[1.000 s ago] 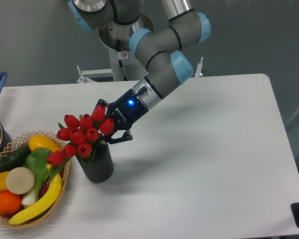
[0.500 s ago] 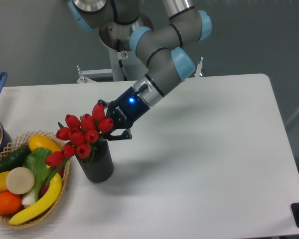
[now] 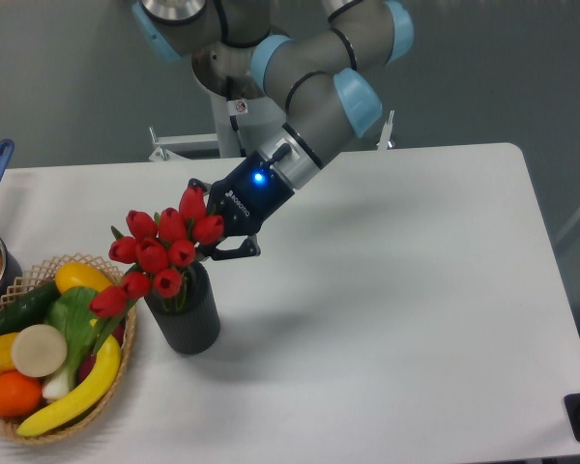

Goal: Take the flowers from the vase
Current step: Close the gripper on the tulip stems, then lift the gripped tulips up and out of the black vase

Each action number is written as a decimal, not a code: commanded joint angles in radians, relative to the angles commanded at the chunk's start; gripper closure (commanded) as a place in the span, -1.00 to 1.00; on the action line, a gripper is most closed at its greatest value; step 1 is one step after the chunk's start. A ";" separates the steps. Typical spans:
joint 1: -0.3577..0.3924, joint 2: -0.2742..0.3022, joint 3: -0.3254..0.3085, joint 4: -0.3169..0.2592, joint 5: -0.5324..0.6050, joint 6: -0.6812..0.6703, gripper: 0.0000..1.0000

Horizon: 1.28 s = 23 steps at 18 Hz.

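Evenly and softly lit from above; faint shadow beside the vase on the table; slightly soft, grainy focus.

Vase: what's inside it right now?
The flowers stand in the vase: green stems enter its mouth, red buds above. The gripper is at the bunch's right side. The stem bottoms and vase interior are hidden.
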 joint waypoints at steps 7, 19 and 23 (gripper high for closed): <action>0.017 0.009 0.051 0.000 -0.005 -0.082 0.89; 0.095 0.020 0.163 0.000 -0.086 -0.307 0.89; 0.104 0.018 0.184 0.000 -0.088 -0.345 0.89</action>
